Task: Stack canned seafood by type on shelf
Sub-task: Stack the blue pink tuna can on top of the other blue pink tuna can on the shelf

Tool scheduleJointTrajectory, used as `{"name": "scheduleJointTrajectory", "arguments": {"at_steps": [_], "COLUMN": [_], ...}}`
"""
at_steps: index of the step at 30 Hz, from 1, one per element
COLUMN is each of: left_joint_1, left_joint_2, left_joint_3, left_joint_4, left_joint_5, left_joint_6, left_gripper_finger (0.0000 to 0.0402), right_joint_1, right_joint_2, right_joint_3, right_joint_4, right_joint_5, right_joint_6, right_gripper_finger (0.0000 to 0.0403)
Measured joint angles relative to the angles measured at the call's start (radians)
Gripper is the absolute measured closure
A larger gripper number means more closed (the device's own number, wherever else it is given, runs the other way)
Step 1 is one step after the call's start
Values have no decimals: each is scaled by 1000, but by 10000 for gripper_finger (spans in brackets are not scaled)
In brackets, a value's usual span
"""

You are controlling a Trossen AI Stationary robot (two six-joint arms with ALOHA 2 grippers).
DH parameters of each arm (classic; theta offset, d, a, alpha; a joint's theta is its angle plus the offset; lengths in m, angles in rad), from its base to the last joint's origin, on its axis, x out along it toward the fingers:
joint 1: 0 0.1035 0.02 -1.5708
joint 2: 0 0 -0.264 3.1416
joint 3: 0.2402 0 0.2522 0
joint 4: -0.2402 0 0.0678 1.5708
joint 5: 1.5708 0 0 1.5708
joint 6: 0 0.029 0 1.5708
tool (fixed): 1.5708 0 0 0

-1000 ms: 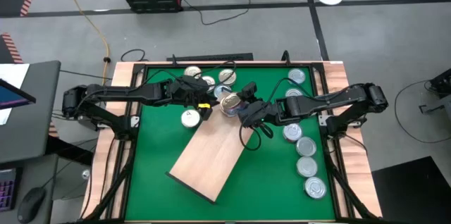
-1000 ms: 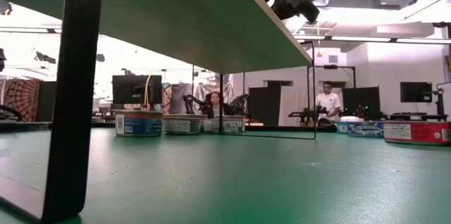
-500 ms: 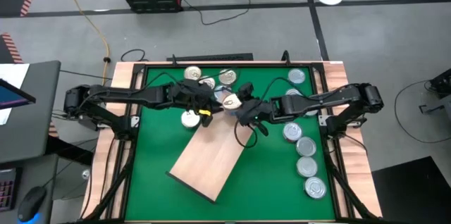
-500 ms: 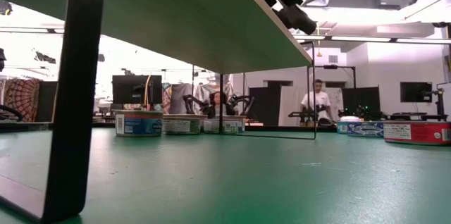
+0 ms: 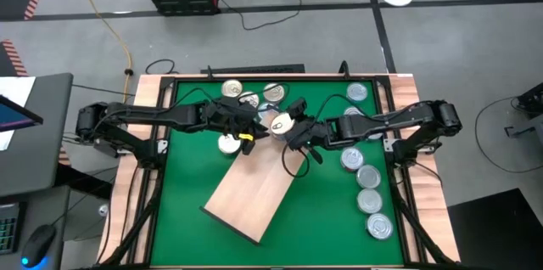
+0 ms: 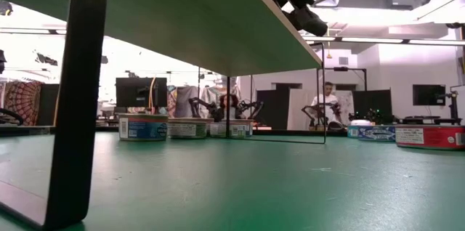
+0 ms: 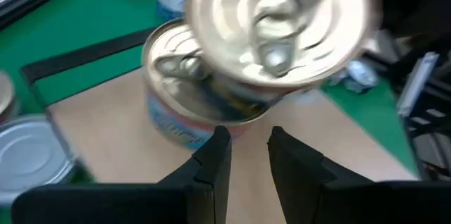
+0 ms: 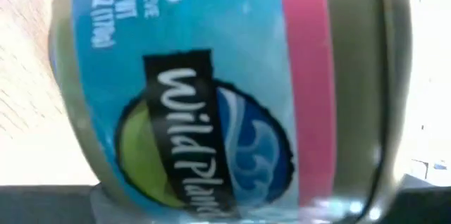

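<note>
The shelf [image 5: 250,194] is a light wooden board on dark legs, standing slantwise on the green table. A blue-labelled tin [image 7: 184,115] rests on the shelf's far end. Just above it hangs a second tin [image 5: 278,122], tilted, with my right gripper [image 5: 290,128] shut on it. In the right wrist view this held tin [image 8: 225,90] fills the picture and hides the fingers. My left gripper [image 7: 248,150] points at the resting tin from the table's left. Its fingers stand a narrow gap apart with nothing between them. My right gripper holds the tilted tin, coming from the table's right and slanting down. The tin's blue and pink label wall [image 8: 211,125] lies right before the wrist camera and hides where the fingers sit. The tin hangs clear above the resting tin, its shiny lid [image 7: 278,27] toward my left gripper.
Three loose tins [image 5: 249,94] lie at the table's far edge and one [image 5: 227,143] left of the shelf. Several more [image 5: 367,177] line the right side. The shelf's long near part [image 5: 242,206] is bare wood. A person stands in the room behind.
Both grippers have stayed over the shelf's far end and turned slightly. The held tin has tipped a little with my right gripper, and its lid now shows brighter from above. Neither gripper has opened or shut.
</note>
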Motion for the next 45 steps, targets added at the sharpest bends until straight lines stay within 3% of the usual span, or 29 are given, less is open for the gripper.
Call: {"name": "scheduleJointTrajectory", "arguments": {"at_steps": [8, 22, 27, 32, 45], "left_joint_1": [0, 10, 13, 13, 15], "left_joint_2": [1, 2, 1, 0, 9], "left_joint_3": [54, 138, 188, 226, 226], "left_joint_4": [-17, -98, -203, -287, -277], "left_joint_5": [-5, -42, -121, -160, -153], "left_joint_6": [13, 67, 118, 148, 135], "left_gripper_finger": [310, 310, 310, 310, 310], "right_joint_1": [0, -3, -23, -35, -1], "right_joint_2": [-1, -10, 0, 1, -6], "right_joint_3": [0, -1, -1, -1, -1], "right_joint_4": [3, 45, 80, 103, 34], "right_joint_5": [1, 51, 44, -8, -114], "right_joint_6": [-28, -27, -28, -28, 110], "right_gripper_finger": [181, 178, 170, 167, 149]}}
